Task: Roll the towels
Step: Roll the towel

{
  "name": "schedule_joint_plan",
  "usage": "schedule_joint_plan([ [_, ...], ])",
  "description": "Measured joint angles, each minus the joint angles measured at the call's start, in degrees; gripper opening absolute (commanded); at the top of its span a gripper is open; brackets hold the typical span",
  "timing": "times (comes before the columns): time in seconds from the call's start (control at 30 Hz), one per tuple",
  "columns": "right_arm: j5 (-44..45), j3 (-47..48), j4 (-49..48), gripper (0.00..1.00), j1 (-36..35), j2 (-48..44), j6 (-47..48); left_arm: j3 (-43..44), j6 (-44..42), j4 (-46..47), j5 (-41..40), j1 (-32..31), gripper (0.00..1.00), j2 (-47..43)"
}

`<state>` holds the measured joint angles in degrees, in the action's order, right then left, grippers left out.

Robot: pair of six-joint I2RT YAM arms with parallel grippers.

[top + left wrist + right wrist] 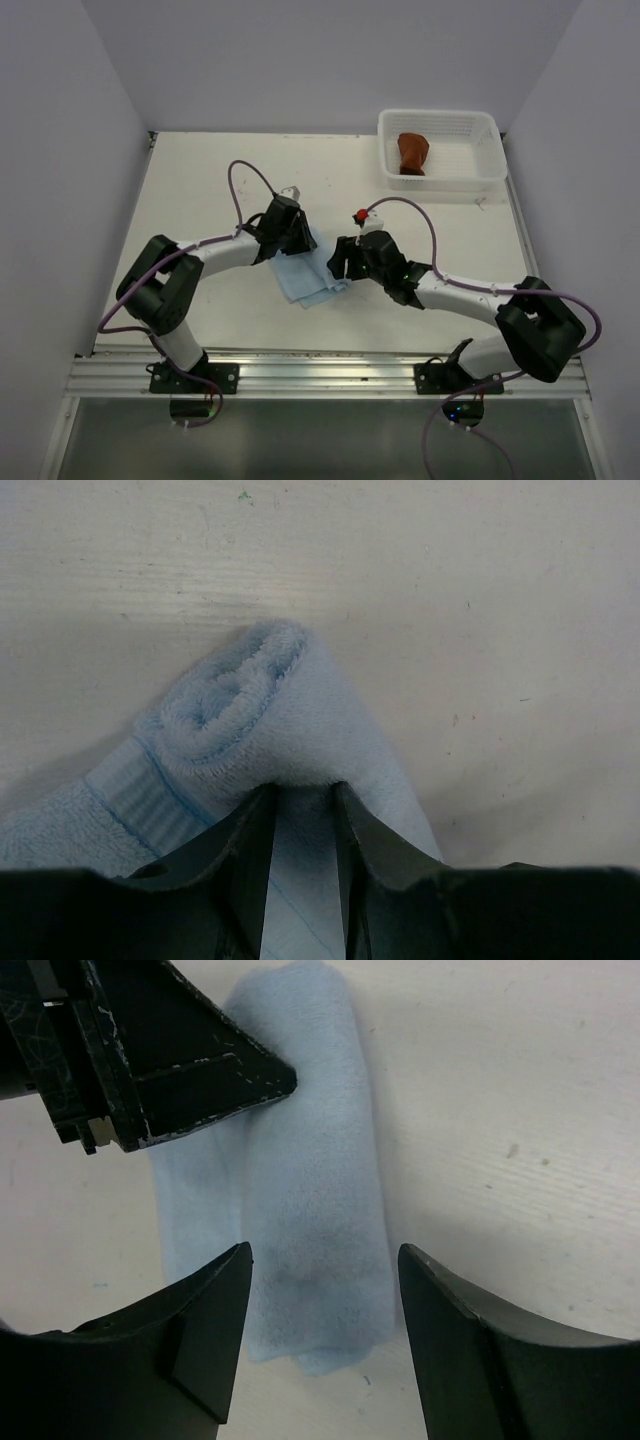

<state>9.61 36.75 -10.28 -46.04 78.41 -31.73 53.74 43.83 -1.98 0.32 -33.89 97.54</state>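
Ok so I'm calling this roughly past the halfway mark. Closest to the arms, the light blue towel is lying in the middle of the tabletop, between the two arms, and it's only partly done. One end is showing a neat spiral in the left wrist view, but a flat flap is trailing out beside the roll, so that bit is waiting to be wound in. The cloth is looking soft and fuzzy, so the roll is looking loose enough to spring open.

The left end effector is sitting with its jaws close together, tips against the roll and cloth showing in the gap. Honestly I can't tell if it's actually pinching. The right end effector is hanging over the roll with its jaws wide apart, holding nothing.

Further back, the rust towel is sitting in the white basket at the far right corner, looking bundled up, so I'm guessing that one's finished.
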Motion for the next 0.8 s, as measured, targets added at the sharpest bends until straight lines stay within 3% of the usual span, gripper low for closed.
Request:
schedule_joint_plan([
  [0.17,-7.39,-1.36,-4.7,0.66,2.49,4.79,-4.68,-0.13,0.0,-0.04,-0.17,0.0,0.34,-0.15],
  [0.37,-10.38,-2.01,-7.48,0.65,3.06,9.31,-6.23,-1.46,0.0,0.09,-0.66,0.0,0.33,-1.16],
  [0.43,-11.08,-2.01,-8.41,0.59,3.04,10.36,-6.23,-1.81,-0.02,0.2,-0.74,0.0,0.33,-1.38],
  [0.63,-12.66,-2.01,-9.99,0.17,3.04,11.32,-4.87,-2.1,0.0,0.15,-0.92,0.02,0.34,-1.68],
  [0.7,-12.74,-2.01,-10.12,0.08,3.04,11.32,-4.0,-2.1,0.0,0.07,-1.05,0.02,0.33,-1.77],
  [0.8,-12.02,-2.01,-9.68,0.05,2.89,10.88,-2.27,-1.9,-0.02,-0.52,-1.09,0.02,0.34,-2.01],
])
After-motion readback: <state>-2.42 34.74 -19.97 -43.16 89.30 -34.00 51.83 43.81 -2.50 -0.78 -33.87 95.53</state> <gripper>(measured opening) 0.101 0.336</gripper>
